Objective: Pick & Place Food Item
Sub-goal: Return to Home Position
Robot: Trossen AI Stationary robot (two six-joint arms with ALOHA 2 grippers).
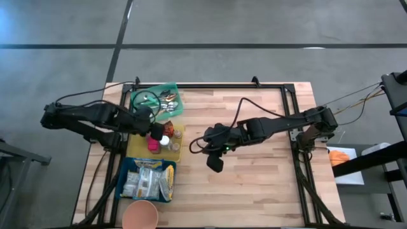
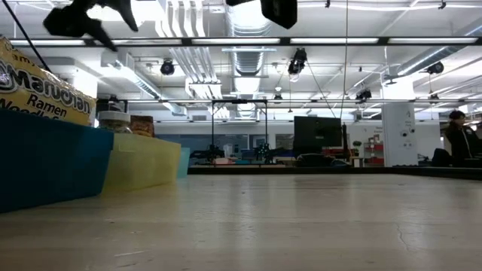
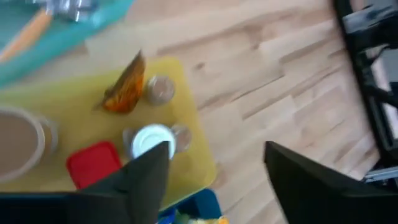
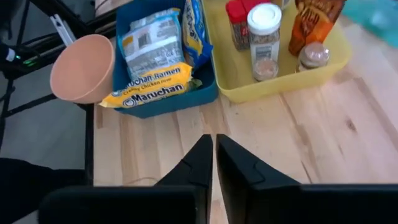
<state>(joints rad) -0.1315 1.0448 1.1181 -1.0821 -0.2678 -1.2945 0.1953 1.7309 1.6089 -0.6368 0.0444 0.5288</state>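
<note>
**Obscured:** In the low view both arms are cut off by the upper edge, so neither hand can be judged there. The wall of the blue bin (image 2: 45, 162) hides its contents except the top of a ramen packet (image 2: 34, 90). The cutlery in the green bin (image 1: 156, 100) is too small to sort.

**Arms:** The left hand (image 3: 216, 149) hovers above the yellow bin (image 3: 186, 81), fingers spread wide and gripping nothing. Its arm reaches in from the left edge. The red seasoning can (image 3: 93, 163) stands inside the yellow bin, just beside a white-lidded jar (image 3: 151, 140) and close under that hand. The right hand (image 4: 213, 143) hangs over bare surface (image 1: 254, 184) near the middle, well apart from the bins. Its fingers are pressed together with nothing between them, and its arm stretches in from the right edge.

**Surroundings:** The surface is pale wood planking inside a dark frame. A pink bowl (image 4: 84, 68) sits just beside the blue bin. Beyond it is an open hall with grey floor, ceiling lights and ducts, and a person (image 2: 456, 139) at the far right.
</note>
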